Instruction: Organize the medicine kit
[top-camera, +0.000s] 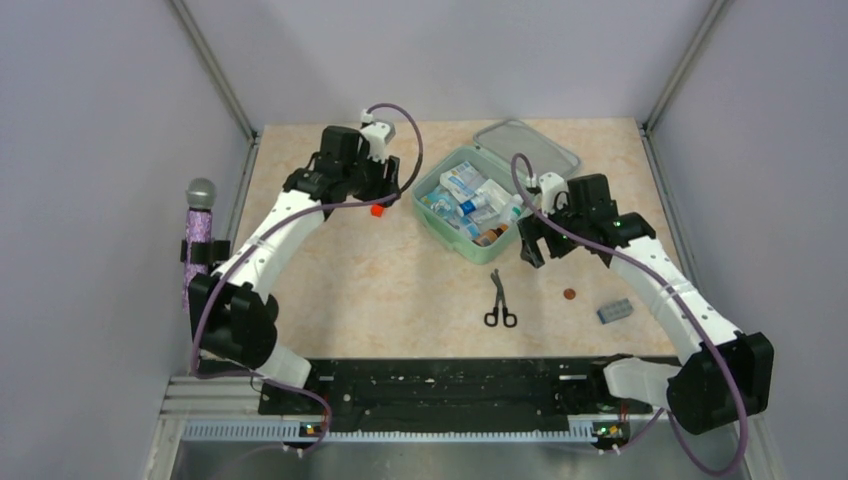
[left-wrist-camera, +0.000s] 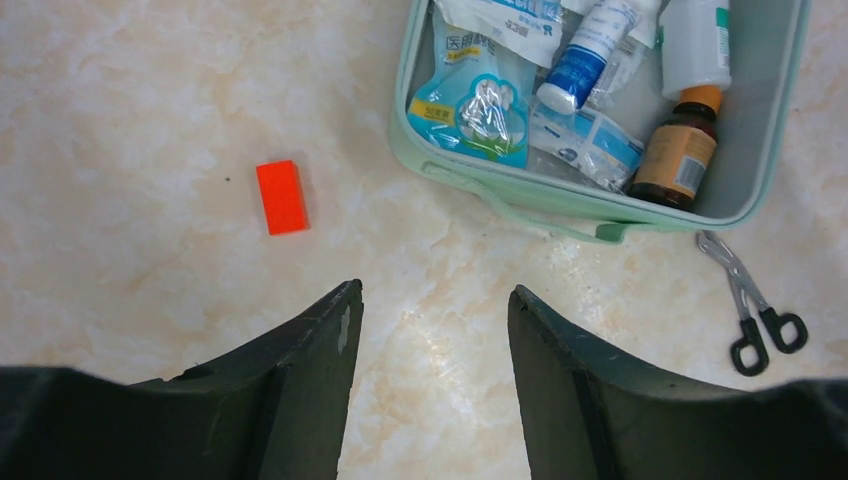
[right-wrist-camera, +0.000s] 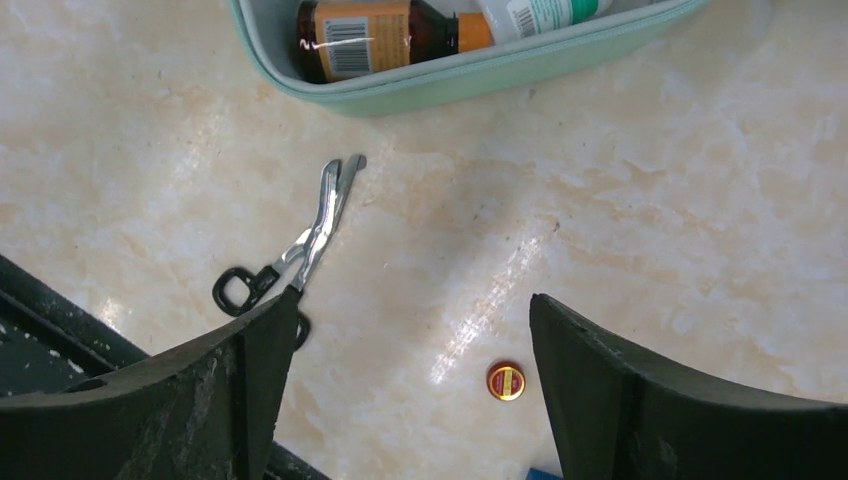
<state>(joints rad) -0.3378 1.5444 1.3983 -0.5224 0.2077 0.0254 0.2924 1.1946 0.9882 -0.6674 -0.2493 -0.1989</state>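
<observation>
The mint green kit box (top-camera: 432, 213) stands open at the back middle, holding packets and bottles; it also shows in the left wrist view (left-wrist-camera: 770, 150) and the right wrist view (right-wrist-camera: 560, 70). A small orange block (top-camera: 377, 210) (left-wrist-camera: 281, 197) lies left of it. Scissors (top-camera: 500, 303) (left-wrist-camera: 752, 300) (right-wrist-camera: 300, 240) lie in front of it. A small red round tin (top-camera: 569, 294) (right-wrist-camera: 506, 381) and a blue pack (top-camera: 615, 311) lie to the right. My left gripper (left-wrist-camera: 432, 300) (top-camera: 385, 180) is open and empty near the orange block. My right gripper (right-wrist-camera: 415, 310) (top-camera: 535, 245) is open and empty above the table, between the scissors and the tin.
The box's clear lid (top-camera: 535, 148) lies open behind it. A grey-topped purple cylinder (top-camera: 200, 225) stands at the left wall. Metal frame posts stand at the back corners. A black rail (top-camera: 450, 390) runs along the near edge.
</observation>
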